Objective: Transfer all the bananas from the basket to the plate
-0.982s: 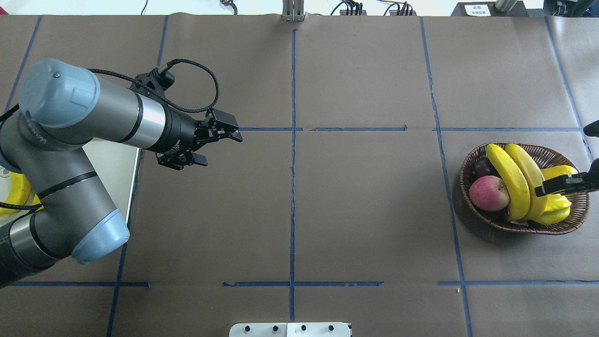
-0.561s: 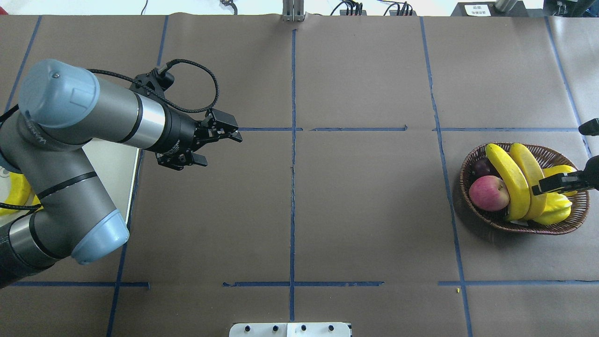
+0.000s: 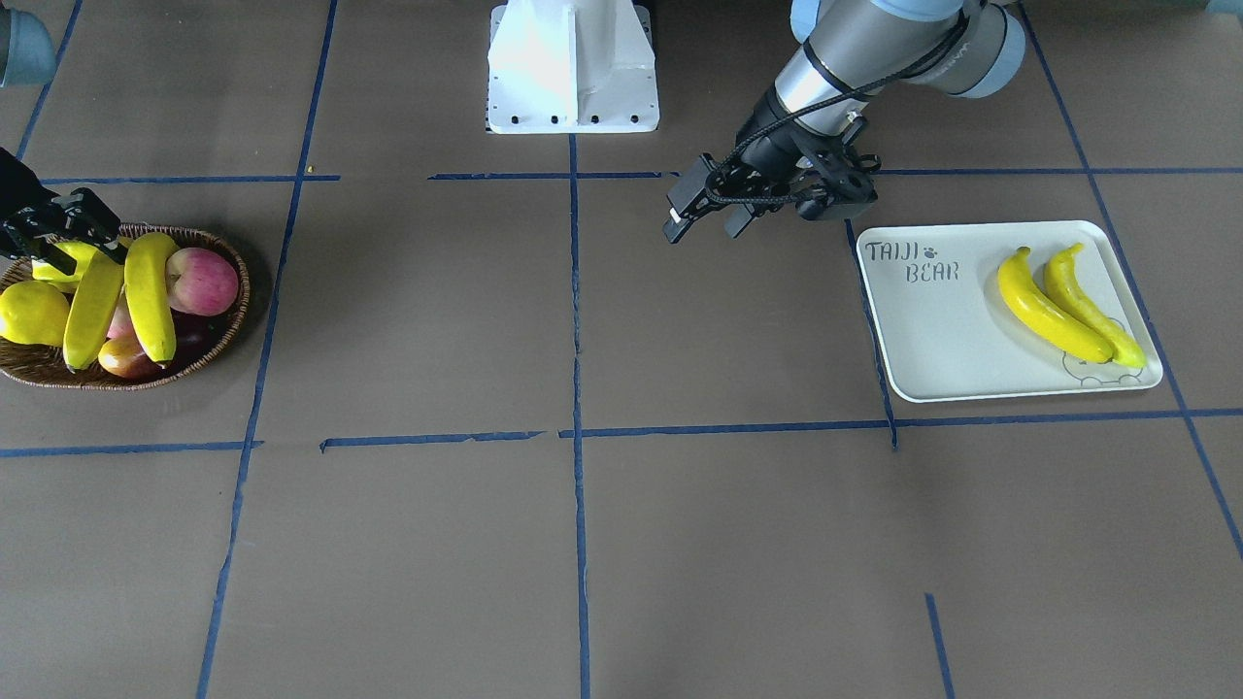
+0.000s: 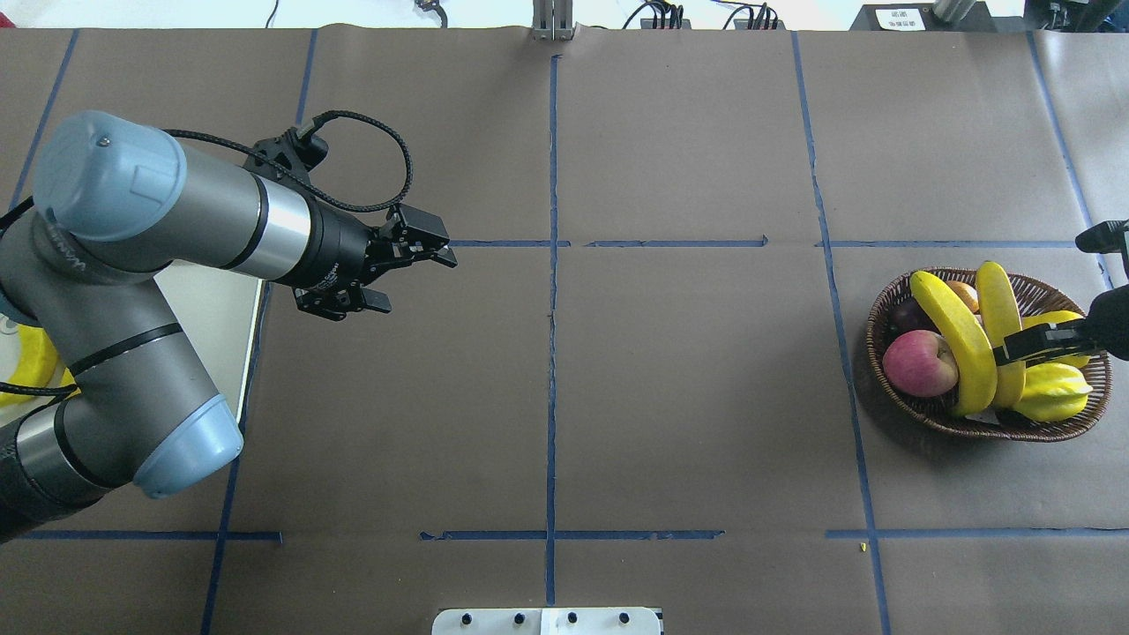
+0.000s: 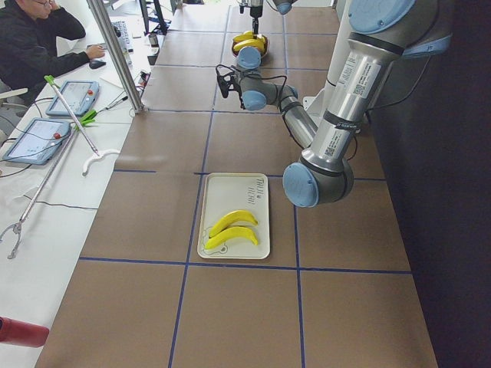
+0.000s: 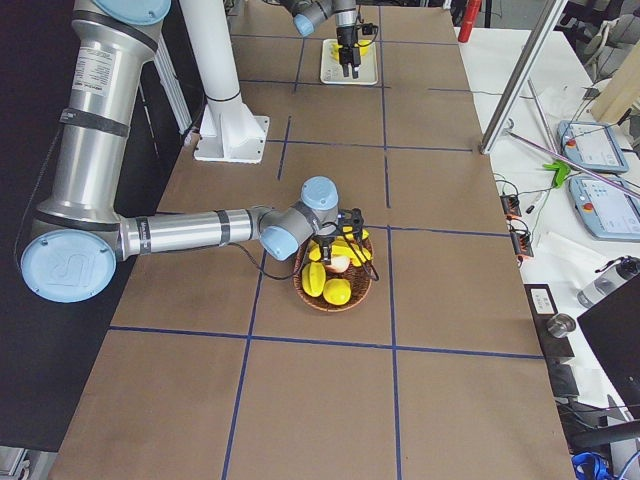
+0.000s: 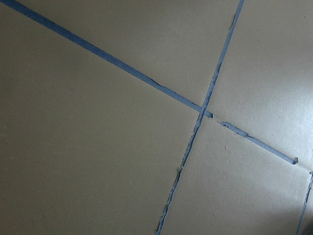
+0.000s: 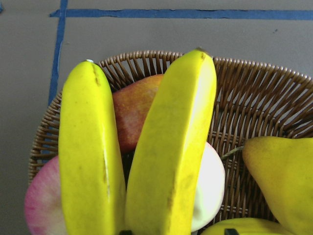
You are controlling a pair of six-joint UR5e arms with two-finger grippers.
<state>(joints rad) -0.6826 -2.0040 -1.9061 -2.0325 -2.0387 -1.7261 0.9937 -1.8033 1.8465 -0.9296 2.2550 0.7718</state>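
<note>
Two bright-yellow bananas lie in the brown wicker basket (image 4: 875, 339) at the table's right. My right gripper (image 4: 1016, 349) is part open around the right-hand banana (image 4: 1000, 300), which stands steeper than the other banana (image 4: 957, 339). In the right wrist view the right-hand banana (image 8: 171, 147) fills the middle, with the fingertips at the bottom edge. Two more bananas (image 3: 1049, 313) (image 3: 1083, 301) lie on the white "TAIJI BEAR" plate (image 3: 932, 330). My left gripper (image 4: 419, 282) is open and empty, above bare table beside the plate.
The basket also holds a red apple (image 4: 919, 363), a dark plum (image 4: 904, 313), a yellow pear (image 3: 29, 311) and a ridged yellow-green fruit (image 4: 1054, 392). Blue tape lines cross the brown table. The left arm's elbow hangs over the plate (image 4: 220, 304).
The right gripper has crept left, and the right-hand banana has turned more upright with its far end raised. The left arm has not moved.
</note>
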